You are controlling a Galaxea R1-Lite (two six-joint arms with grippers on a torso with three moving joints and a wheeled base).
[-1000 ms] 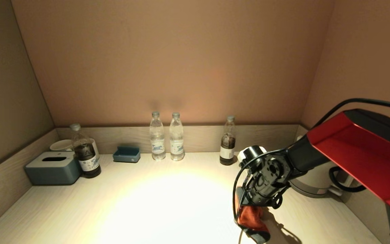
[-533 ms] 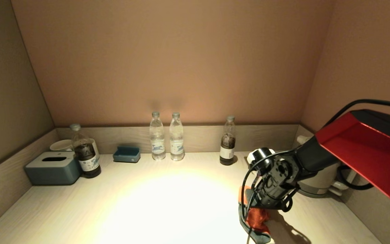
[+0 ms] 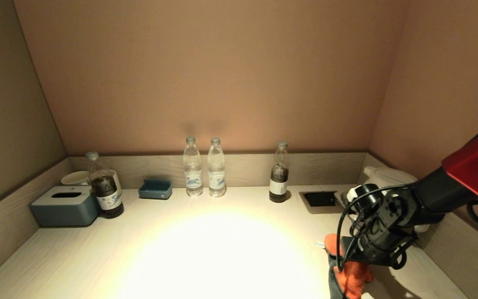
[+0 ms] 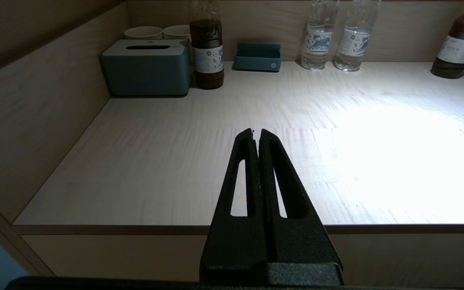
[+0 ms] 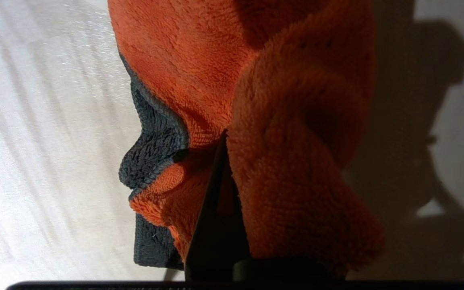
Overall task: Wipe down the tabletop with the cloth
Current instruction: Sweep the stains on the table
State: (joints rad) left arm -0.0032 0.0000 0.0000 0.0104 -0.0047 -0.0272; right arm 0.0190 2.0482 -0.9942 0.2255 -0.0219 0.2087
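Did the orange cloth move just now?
Yes. The right gripper dragged the orange cloth toward the robot's right, farther from the dark bottle and nearer the white kettle.

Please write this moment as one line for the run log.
right claw: shut on cloth, pressing it on tabletop, front right | left claw: shut, idle at front left edge | step: wiping

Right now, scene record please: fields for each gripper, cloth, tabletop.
right gripper: near right part of the tabletop, fingers shut on the cloth
left gripper: parked over the near left edge, fingers shut, empty
cloth: orange with grey edge, bunched, against the tabletop
tabletop: light wood, bottles along the back
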